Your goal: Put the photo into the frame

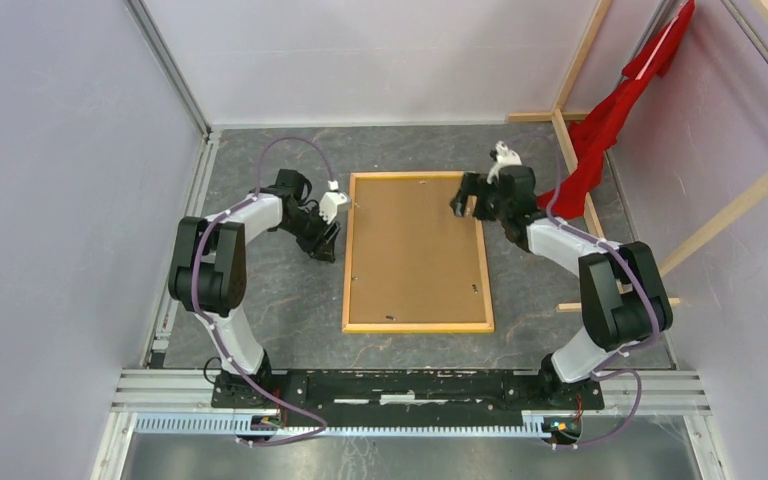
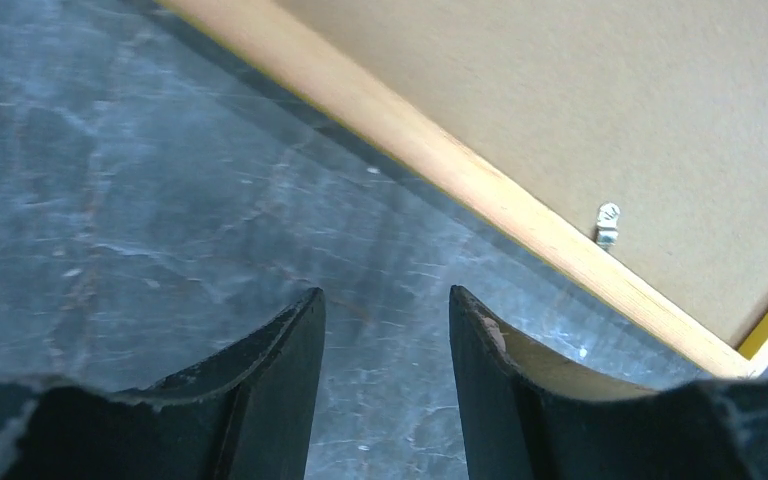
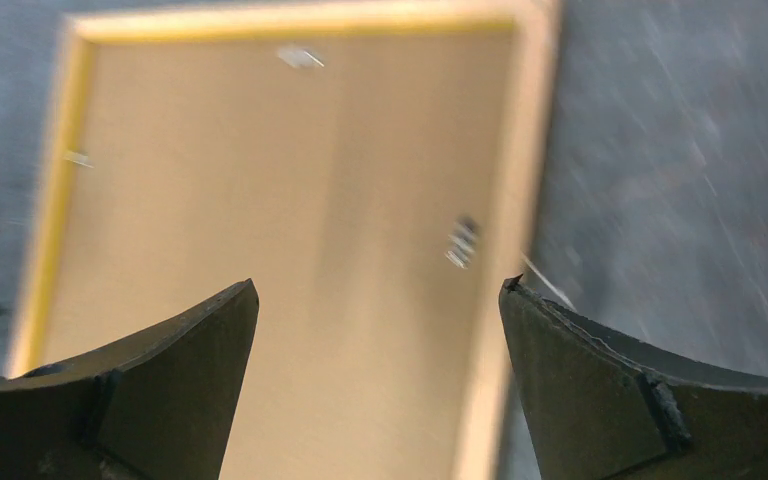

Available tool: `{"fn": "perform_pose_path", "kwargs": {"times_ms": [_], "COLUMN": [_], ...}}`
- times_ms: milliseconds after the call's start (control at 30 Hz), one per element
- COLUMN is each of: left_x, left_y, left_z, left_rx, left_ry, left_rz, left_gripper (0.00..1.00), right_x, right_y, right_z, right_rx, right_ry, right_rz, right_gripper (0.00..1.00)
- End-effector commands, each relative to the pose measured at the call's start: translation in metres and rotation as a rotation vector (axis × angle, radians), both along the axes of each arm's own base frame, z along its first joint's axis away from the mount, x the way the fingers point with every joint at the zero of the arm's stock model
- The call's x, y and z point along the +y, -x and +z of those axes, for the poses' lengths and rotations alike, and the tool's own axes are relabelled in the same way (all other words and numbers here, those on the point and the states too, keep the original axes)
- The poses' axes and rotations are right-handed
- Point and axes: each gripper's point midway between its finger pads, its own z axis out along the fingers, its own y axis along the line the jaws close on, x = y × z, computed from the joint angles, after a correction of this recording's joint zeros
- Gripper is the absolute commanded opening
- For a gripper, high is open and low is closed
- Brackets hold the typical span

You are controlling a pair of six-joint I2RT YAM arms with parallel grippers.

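Observation:
The frame (image 1: 348,262) lies back up on the dark table, its light wood rails around a brown backing sheet (image 1: 415,250). The photo is not in view. My left gripper (image 1: 324,246) is open and empty, low over the table just left of the frame's left rail (image 2: 480,185); between its fingers (image 2: 385,300) only bare table shows. My right gripper (image 1: 463,200) is open and empty above the frame's far right corner; in the right wrist view it (image 3: 380,295) spans the backing (image 3: 280,200) and the right rail (image 3: 520,180). Yellow shows along the frame's edges.
Small metal clips sit on the backing near the rails (image 2: 607,222) (image 3: 460,243). Bare wooden beams (image 1: 730,210) with a red cloth (image 1: 610,120) stand at the back right, close to the right arm. Walls enclose the table on three sides.

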Motion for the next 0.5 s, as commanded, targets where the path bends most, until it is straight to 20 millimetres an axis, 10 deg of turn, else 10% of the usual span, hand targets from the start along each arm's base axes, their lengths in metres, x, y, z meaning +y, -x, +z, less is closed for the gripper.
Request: {"fn": "perform_pose_path", "kwargs": {"times_ms": [0,467], "left_x": [0.001,-0.011], "left_y": [0.025,0.073], "left_z": [-0.002,-0.021], "left_rx": [-0.057,-0.094], "left_ry": [-0.096,-0.201], "left_rz": [-0.129,-0.289], "left_gripper": [0.56,0.54], "right_x": [-0.039,-0.005], "right_y": [0.021,0.011], "right_z": [-0.035,-0.084], "right_rx": [0.058,0.215], "right_ry": [0.039,-0.063], "right_rz": [-0.124,-0.039], "right_gripper": [0.98,0.98]}}
